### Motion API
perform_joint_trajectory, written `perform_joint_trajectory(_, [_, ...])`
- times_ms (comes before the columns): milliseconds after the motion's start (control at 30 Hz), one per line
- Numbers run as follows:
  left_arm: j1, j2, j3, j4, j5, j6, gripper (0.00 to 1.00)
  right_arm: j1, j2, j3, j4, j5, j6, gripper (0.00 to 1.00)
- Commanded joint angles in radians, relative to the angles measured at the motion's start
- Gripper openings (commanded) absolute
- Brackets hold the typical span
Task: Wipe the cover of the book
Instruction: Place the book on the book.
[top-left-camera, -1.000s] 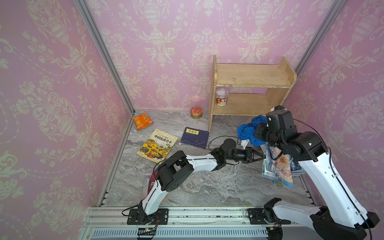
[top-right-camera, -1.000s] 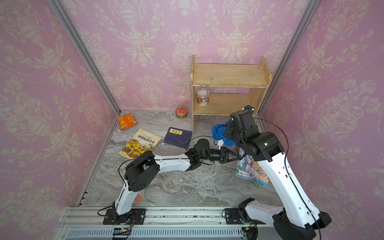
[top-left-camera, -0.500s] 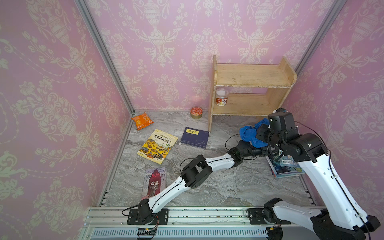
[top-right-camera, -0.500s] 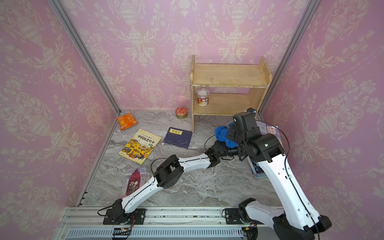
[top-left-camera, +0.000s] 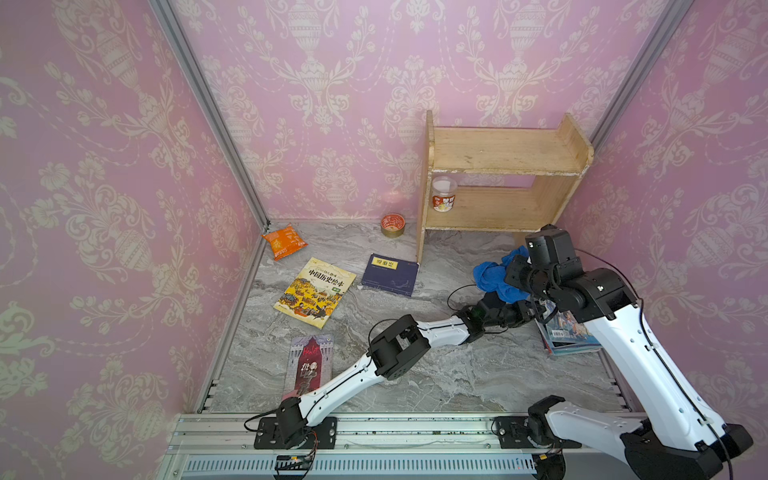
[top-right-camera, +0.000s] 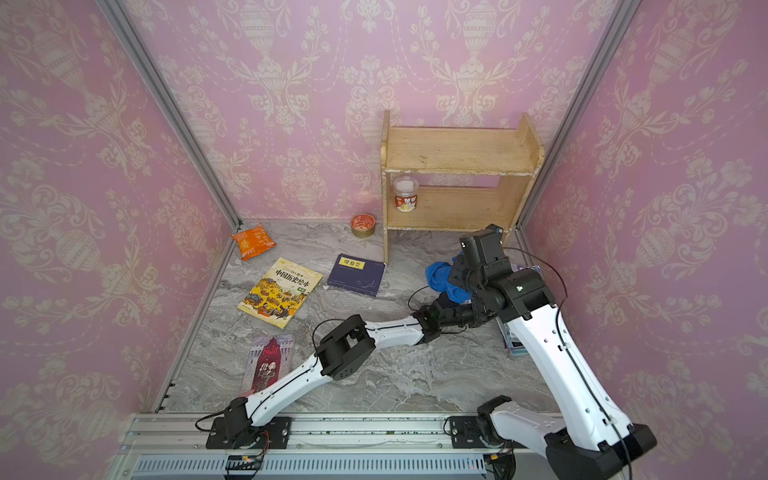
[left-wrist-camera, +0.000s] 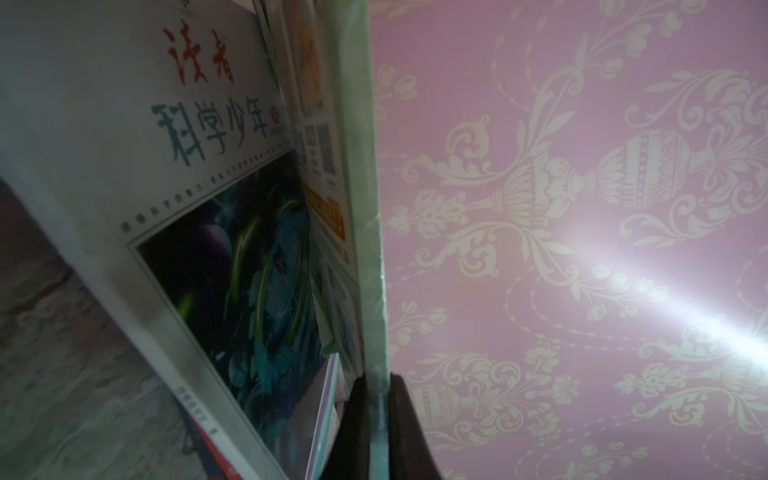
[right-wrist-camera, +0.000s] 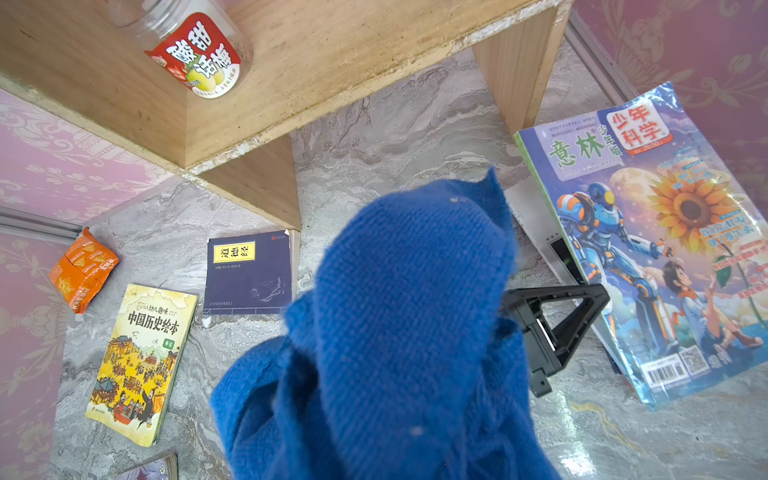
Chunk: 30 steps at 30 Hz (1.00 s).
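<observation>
The left end effector (left-wrist-camera: 377, 392) is pinching the thin edge of the book (right-wrist-camera: 648, 232), which is still tilted, being lowered onto a small stack at the desk's (top-left-camera: 436, 374) right side, near the shelf (right-wrist-camera: 291, 83) leg. The right end effector (top-left-camera: 508, 277) is clutching the blue cloth (right-wrist-camera: 407, 316), hovering to the book's left. My worry is that a hard swipe drags that glossy cover (plastic-wrapped, seemingly) from the pinch, or shoves the stack.
</observation>
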Motion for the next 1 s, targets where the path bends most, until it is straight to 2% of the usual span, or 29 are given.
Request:
perform_joint_trajectory(0, [-0.004,-0.101,-0.098,-0.066,-0.070,0.024,0.00,-0.010,-0.028,-0.023,0.029,-0.010,-0.001,0.00])
perform_joint_trajectory(100, [-0.004,-0.108,-0.114,-0.083,-0.085,0.024,0.00,-0.011,-0.028,-0.027,0.034,-0.010,0.000,0.00])
perform_joint_trajectory(300, [-0.009,-0.037,0.039,-0.143,-0.022,-0.003,0.00,-0.011,-0.026,-0.047,0.046,-0.025,0.006,0.00])
perform_joint_trajectory(433, [-0.013,-0.041,0.060,-0.172,0.000,0.011,0.05,-0.011,-0.032,-0.056,0.040,-0.012,0.003,0.00])
perform_joint_trajectory(500, [-0.014,-0.048,0.063,-0.197,0.013,0.021,0.14,-0.012,-0.034,-0.057,0.038,-0.002,0.000,0.00])
perform_joint_trajectory(667, [-0.013,-0.086,0.060,-0.346,0.057,0.076,0.50,-0.022,-0.028,-0.053,0.028,0.014,-0.014,0.00])
perform_joint_trajectory(800, [-0.013,-0.130,0.067,-0.463,0.077,0.146,0.60,-0.033,-0.029,-0.064,0.038,0.003,-0.008,0.00])
perform_joint_trajectory(867, [-0.013,-0.170,0.037,-0.514,0.087,0.178,0.98,-0.035,-0.028,-0.070,0.040,0.002,-0.008,0.00])
perform_joint_trajectory(967, [-0.013,-0.252,-0.067,-0.545,0.084,0.219,0.99,-0.039,-0.033,-0.079,0.043,0.003,-0.010,0.00])
